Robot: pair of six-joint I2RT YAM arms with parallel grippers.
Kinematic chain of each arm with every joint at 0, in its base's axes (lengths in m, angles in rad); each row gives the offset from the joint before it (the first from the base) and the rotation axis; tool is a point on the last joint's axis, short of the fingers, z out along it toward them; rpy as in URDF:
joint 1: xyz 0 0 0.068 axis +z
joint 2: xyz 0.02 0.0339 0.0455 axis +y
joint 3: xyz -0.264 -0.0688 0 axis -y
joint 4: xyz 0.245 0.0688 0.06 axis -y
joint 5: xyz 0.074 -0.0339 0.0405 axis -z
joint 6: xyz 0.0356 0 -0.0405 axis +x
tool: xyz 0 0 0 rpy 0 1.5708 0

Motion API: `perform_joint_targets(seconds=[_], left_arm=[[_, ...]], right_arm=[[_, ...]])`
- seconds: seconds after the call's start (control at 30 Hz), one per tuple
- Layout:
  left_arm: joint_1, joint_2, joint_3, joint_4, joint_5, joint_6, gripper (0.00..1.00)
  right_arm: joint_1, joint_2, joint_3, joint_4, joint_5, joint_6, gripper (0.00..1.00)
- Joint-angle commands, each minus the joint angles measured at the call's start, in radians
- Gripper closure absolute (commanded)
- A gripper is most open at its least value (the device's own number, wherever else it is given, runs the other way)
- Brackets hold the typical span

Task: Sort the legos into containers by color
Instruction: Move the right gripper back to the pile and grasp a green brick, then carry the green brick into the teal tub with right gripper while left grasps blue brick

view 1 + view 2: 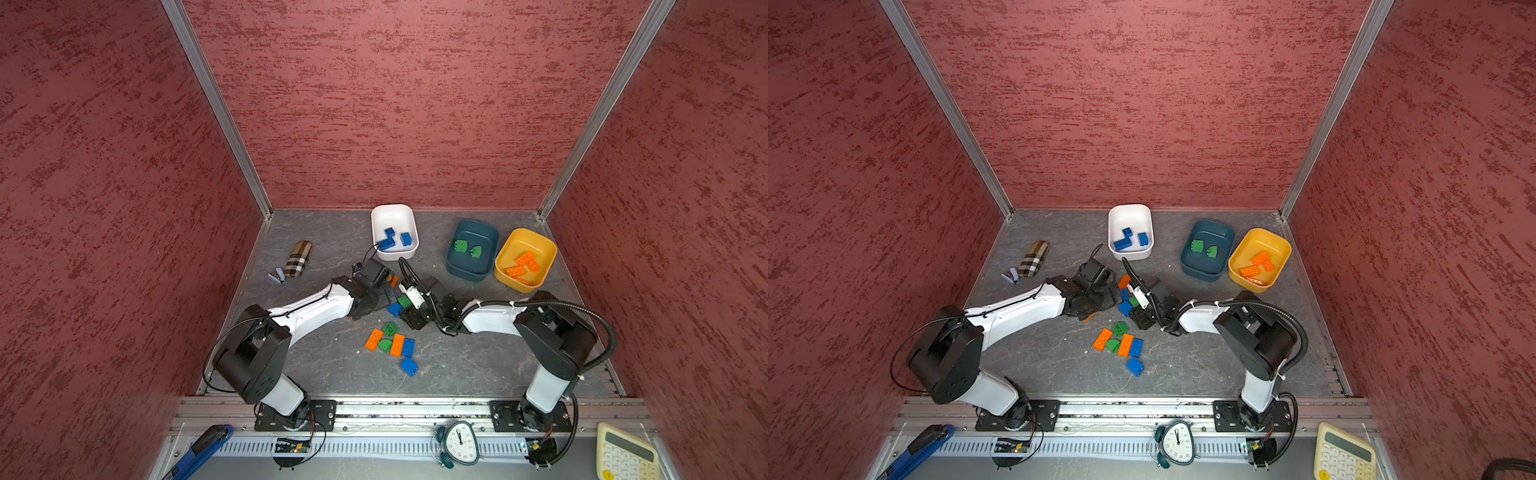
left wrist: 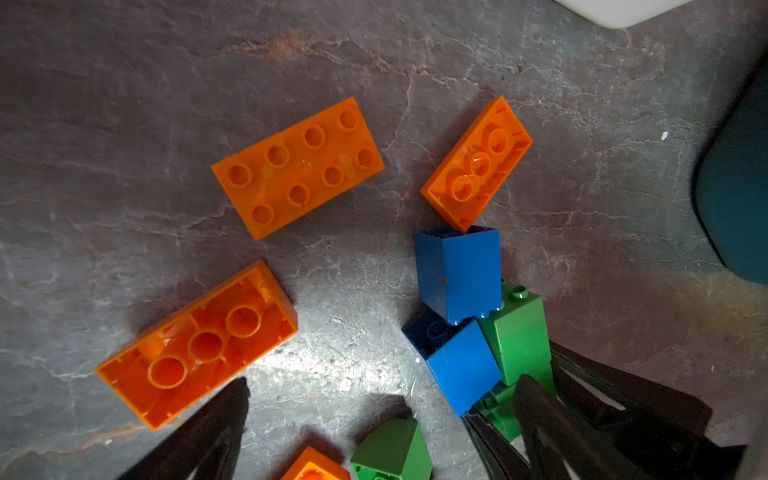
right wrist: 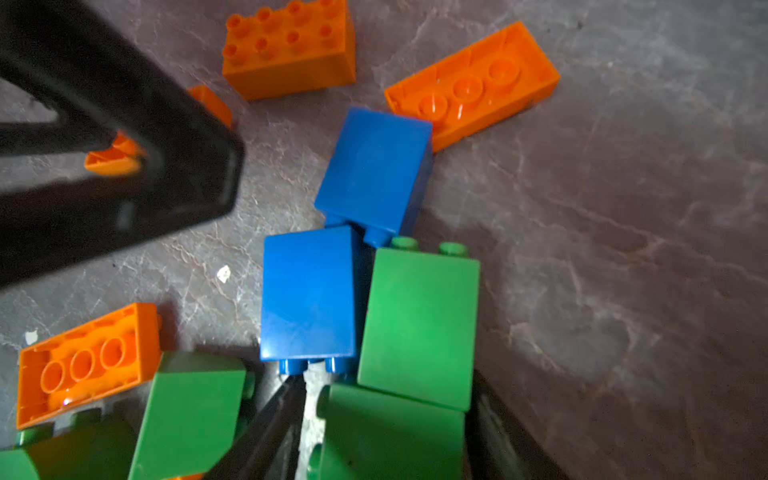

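Green lego point(image 3: 390, 436) btwn R gripper point(image 3: 388, 386) jaws

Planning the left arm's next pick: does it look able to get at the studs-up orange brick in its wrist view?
Probably yes: the left gripper is open, and the orange brick lies by itself on bare table ahead of it.

Remote view: my enclosed robot lab test cell.
I see red textured wall panels point(image 1: 374, 104) in aluminium framing point(image 1: 216, 108), a slate-look bench point(image 1: 332, 370), the left arm point(image 1: 307, 311) and right arm point(image 1: 492, 322) bolted to a metal rail point(image 1: 415, 409), a bare circuit board point(image 1: 291, 447), and a clock point(image 1: 460, 442) and calculator point(image 1: 625, 455) as props.
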Motion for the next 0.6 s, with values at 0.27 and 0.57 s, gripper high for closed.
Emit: perform_joint_targets(seconds=[0.27, 0.57], left_arm=[[-0.021, 0.032, 0.025, 0.023, 0.004, 0.068, 0.0], [-0.058, 0.063, 0.05, 0.031, -0.013, 0.128, 0.01]], right_arm=[[0.001, -0.108, -0.091, 0.102, 0.096, -0.062, 0.62], [-0.063, -0.269, -0.199, 0.168, 0.206, -0.075, 0.7]])
